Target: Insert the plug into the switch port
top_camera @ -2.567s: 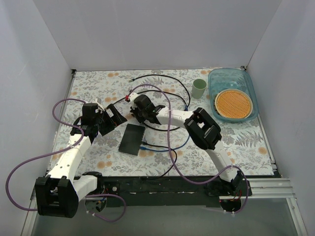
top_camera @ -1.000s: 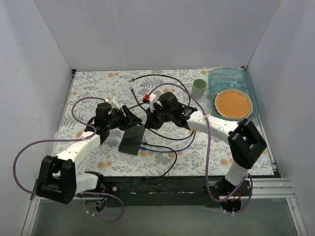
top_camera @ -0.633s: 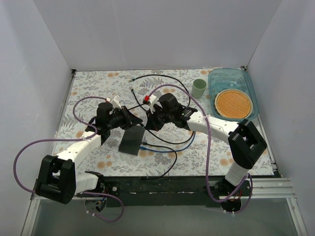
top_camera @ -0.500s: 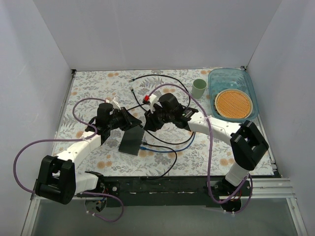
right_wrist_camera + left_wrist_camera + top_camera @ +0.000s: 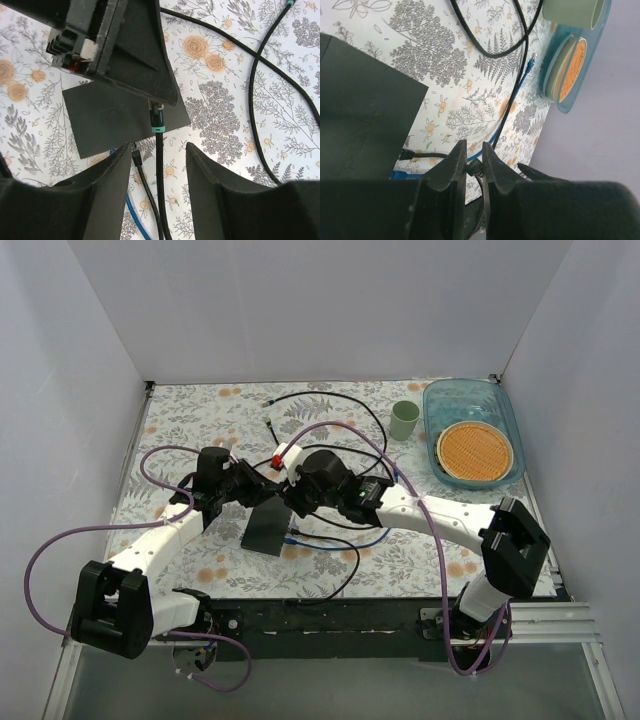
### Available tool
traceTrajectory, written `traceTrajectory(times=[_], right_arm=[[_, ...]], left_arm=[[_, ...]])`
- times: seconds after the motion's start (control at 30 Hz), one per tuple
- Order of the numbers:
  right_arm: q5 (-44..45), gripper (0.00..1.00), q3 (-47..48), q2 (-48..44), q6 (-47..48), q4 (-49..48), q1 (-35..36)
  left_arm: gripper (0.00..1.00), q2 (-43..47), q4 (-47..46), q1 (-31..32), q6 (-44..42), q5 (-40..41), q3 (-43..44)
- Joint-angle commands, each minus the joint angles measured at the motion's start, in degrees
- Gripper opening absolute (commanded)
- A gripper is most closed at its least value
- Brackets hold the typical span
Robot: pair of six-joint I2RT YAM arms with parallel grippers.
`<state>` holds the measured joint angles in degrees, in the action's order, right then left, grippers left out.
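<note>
The plug (image 5: 158, 119), black with a teal band and a clear tip, is pinched between my left gripper's fingers (image 5: 140, 65). My left gripper (image 5: 474, 150) is shut on it and hovers (image 5: 270, 492) over the flat dark grey switch (image 5: 267, 525). The plug's black cable (image 5: 160, 190) runs down between the fingers of my right gripper (image 5: 159, 147), which is open and does not touch it. My right gripper (image 5: 293, 502) faces the left one closely. No switch port itself shows. A black plug (image 5: 135, 154) and a blue one (image 5: 400, 175) sit at the switch's edge (image 5: 410, 150).
A green cup (image 5: 404, 420) and a blue tray (image 5: 500, 405) holding an orange disc (image 5: 474, 452) stand at the back right. Black cable loops (image 5: 330, 400) and a blue cable (image 5: 350, 543) lie on the floral cloth. White walls enclose three sides.
My left gripper has shut on the plug. My right gripper has opened and let go of it, and its hand has risen.
</note>
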<state>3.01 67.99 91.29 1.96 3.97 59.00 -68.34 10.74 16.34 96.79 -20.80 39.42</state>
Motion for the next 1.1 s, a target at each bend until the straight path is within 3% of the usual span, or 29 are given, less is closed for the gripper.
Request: traceTrajectory(times=[0.0,0.2,1.07], right_arm=[[10.68,0.55,3.2,1.88,2.61,-0.19,2.69],[14.31,0.55,5.22,4.69,3.14,-0.19,3.22],[7.63,0.51,4.44,6.1,2.35,-0.63,3.22]], left_arm=[[0.0,1.45,3.14,0.19,3.93,1.99,2.06],[0.0,1.1,3.41,0.19,3.93,1.64,2.42],[0.0,1.1,2.97,0.19,2.7,1.46,2.33]])
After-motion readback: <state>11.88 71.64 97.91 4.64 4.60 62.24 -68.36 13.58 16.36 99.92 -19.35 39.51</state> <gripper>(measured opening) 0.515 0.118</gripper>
